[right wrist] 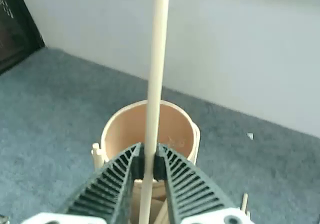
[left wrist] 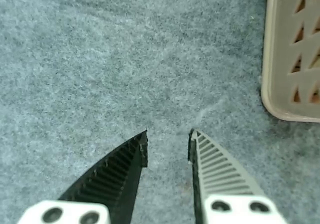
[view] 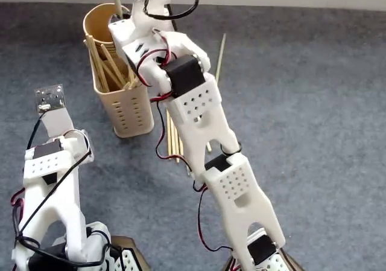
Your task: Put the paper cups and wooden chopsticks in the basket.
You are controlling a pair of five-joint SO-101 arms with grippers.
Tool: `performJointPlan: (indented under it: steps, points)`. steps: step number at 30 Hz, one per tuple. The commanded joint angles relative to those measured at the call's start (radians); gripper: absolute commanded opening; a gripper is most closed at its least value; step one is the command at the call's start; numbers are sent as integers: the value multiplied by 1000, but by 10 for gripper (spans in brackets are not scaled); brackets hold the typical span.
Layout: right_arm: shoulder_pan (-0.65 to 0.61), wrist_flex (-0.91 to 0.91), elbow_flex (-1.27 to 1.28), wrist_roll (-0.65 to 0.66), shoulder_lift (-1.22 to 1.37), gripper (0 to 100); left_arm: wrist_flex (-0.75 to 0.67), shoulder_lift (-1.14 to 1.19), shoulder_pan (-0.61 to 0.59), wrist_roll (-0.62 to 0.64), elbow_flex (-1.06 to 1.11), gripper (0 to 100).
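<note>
Close in on my left side, my left claw hangs over the grey table, jaws a little apart and holding nothing, just beside a corner of the basket. Farther out, loose chopsticks lie on the table next to the basket, so I judge the job unfinished. Farthest out, my right claw is clamped on one upright chopstick, right above the paper cup at the basket's far end, seemingly inside it. I take this as the drop-in step. Next I should lower the stick, then part the jaws so it lands inside the rim. My right arm stretches long over the basket, and my left arm is folded, pointing down.
</note>
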Motion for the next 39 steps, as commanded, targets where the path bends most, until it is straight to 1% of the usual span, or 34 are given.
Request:
performJointPlan:
  steps: [1,3,11,15,20,27,32,39]
  points:
    - [16,54,-108,-5,-27,5,-14,-7,19,-9,-7,165]
    - [16,99,-108,-8,-27,5,-14,-7,19,-9,-7,165]
    - [13,171,-110,-8,-97,5,-14,-7,19,-9,-7,165]
    - [-21,205,-110,-8,-114,6,-14,-7,19,-9,-7,165]
    - [-48,189,-119,-2,-127,6,-14,-7,19,-9,-7,165]
    - [-51,214,-119,-2,-234,6,-14,-7,19,-9,-7,165]
    - [-65,239,-120,-2,-237,6,-14,-7,19,-9,-7,165]
    - [-77,220,-120,-2,-229,6,-14,-7,19,-9,-7,165]
